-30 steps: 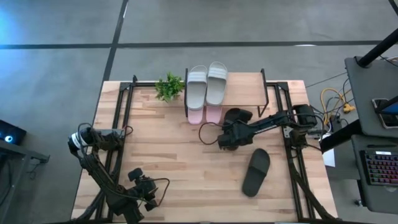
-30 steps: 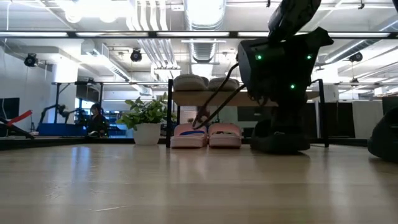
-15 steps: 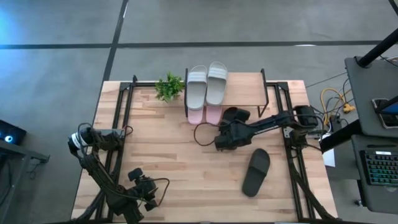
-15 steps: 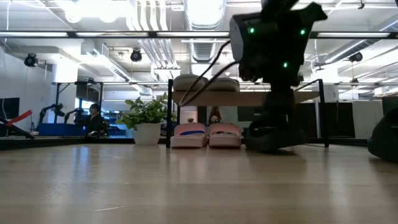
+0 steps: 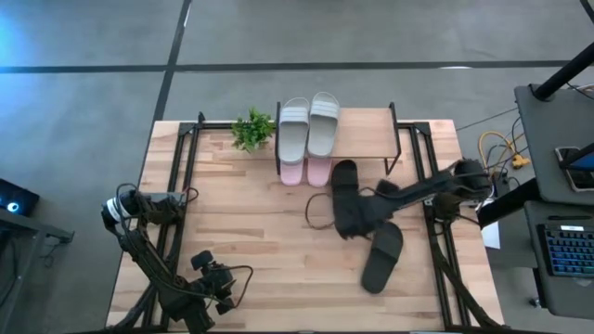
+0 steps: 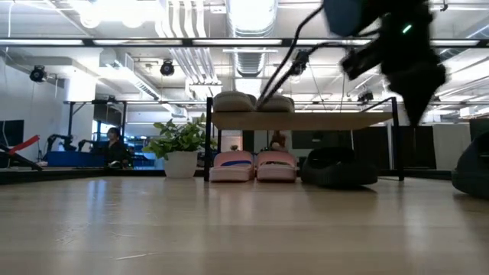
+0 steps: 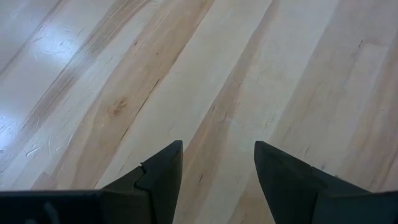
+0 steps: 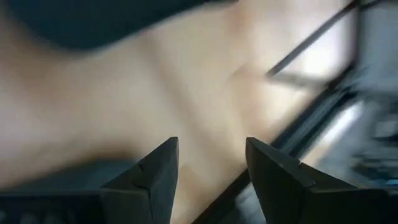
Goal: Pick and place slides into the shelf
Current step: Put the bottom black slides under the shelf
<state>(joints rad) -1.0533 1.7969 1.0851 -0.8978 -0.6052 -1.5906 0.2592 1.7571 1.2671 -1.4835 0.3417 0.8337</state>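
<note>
The shelf [image 5: 367, 130] stands at the table's far edge. Two grey-green slides [image 5: 309, 125] lie on its top board and two pink slides [image 5: 304, 171] lie under it, on the table. One black slide [image 5: 344, 178] lies on the table beside the pink pair, its far end under the shelf's front; it also shows in the low view [image 6: 340, 167]. The second black slide [image 5: 382, 255] lies at the near right. My right gripper [image 5: 351, 221] hangs open and empty above the table, between the two black slides. My left gripper [image 7: 217, 168] is open and empty at the near left.
A small potted plant [image 5: 252, 128] stands left of the shelf. A loose loop of cable [image 5: 318, 210] hangs from the right arm near the black slide. Black metal frames run along the table's left and right sides. Bare wood [image 5: 251, 223] lies in the table's middle and left.
My right gripper has risen well above the table, away from the black slide by the shelf, and has moved toward the table's near right. That slide now lies free on the table, a little closer to the pink pair.
</note>
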